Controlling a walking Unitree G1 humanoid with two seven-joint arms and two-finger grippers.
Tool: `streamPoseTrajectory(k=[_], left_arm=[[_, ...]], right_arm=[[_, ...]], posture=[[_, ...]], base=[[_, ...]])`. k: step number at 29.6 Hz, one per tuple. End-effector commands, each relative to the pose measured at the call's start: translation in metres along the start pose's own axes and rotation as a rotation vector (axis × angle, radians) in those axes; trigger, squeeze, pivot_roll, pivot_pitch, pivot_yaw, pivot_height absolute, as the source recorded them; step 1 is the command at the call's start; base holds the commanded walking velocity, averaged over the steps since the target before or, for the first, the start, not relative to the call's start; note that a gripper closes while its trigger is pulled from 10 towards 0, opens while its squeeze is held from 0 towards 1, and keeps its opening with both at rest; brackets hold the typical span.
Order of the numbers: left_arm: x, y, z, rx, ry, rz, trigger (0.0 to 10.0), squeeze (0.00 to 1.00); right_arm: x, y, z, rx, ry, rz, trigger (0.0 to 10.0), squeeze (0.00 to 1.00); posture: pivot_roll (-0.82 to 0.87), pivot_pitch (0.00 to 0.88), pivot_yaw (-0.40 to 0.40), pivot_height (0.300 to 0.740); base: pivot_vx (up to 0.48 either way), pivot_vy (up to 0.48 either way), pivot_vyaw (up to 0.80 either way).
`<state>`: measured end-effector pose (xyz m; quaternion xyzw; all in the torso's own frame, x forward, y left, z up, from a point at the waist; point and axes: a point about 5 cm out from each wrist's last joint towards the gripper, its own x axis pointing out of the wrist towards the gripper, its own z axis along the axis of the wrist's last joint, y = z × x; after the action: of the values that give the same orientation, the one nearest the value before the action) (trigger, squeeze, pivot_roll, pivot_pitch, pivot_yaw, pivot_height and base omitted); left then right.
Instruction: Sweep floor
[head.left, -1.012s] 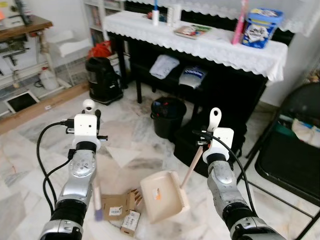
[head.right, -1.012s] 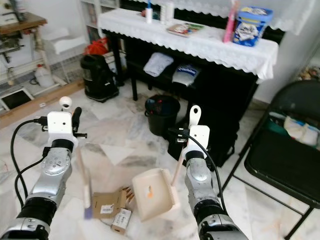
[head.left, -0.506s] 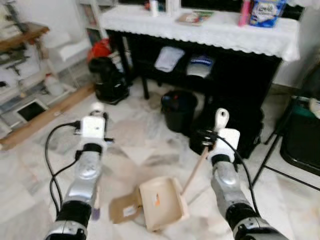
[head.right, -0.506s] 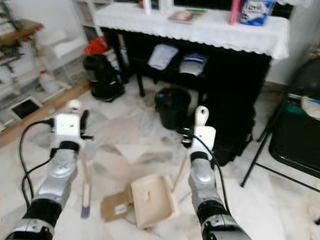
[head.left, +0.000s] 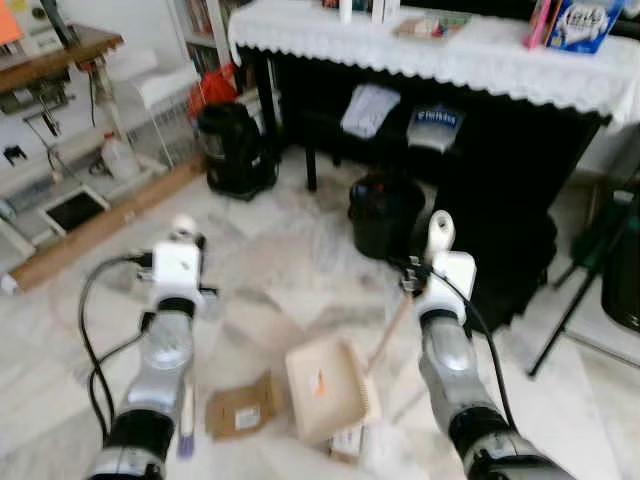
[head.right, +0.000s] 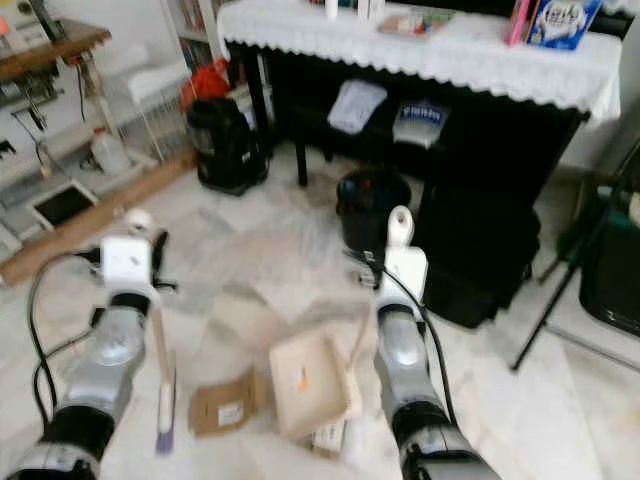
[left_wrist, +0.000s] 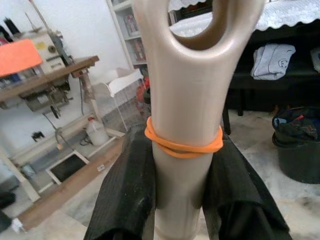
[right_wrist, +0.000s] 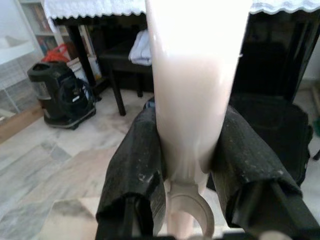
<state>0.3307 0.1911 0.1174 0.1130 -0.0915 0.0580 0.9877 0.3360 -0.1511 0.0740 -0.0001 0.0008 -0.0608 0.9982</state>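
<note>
Forward and slightly leftward the head camera has swung since a second ago, so the black table and bin sit farther right in the picture; against the dustpan, the flattened cardboard piece now lies just beside its left edge, and the small box peeks out from under its near edge.

The dustpan rests tilted on the marble floor between the two arms, mouth turned toward the litter, presumably so the rubbish can be pushed straight in. Its long cream handle rises to the right tool, whose black fingers are clamped on it.

The left tool is closed round the brush handle, which bears an orange rubber band; the brush hangs down with its purple bristles low by the floor, left of the cardboard, placed to sweep rightward.

Beyond stand a black bin and a lace-covered tabletop.
</note>
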Motion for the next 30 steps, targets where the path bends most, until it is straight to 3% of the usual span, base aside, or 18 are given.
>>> streamPoseTrajectory(k=[1, 18, 30], left_arm=[[0.0053, 0.0088, 0.0092, 0.014, -0.053, 0.019, 10.0, 0.0], [0.0047, 0.0074, 0.007, 0.015, -0.048, 0.018, 10.0, 0.0], [0.002, 0.0063, -0.0006, 0.015, -0.013, 0.011, 10.0, 0.0]], right_arm=[[0.0053, 0.0052, 0.0124, -0.001, -0.053, 0.015, 10.0, 0.0], [0.0053, 0.0086, 0.0111, -0.008, -0.041, 0.046, 10.0, 0.0], [0.0045, 0.0115, 0.0055, -0.032, -0.003, 0.092, 10.0, 0.0]], posture=[[0.02, 0.0, 0.039, 0.74], [0.02, 0.0, 0.035, 0.74], [0.01, 0.0, 0.038, 0.74]], base=[[0.0, 0.48, 0.0], [0.0, 0.451, 0.0], [0.0, 0.0, 0.0]])
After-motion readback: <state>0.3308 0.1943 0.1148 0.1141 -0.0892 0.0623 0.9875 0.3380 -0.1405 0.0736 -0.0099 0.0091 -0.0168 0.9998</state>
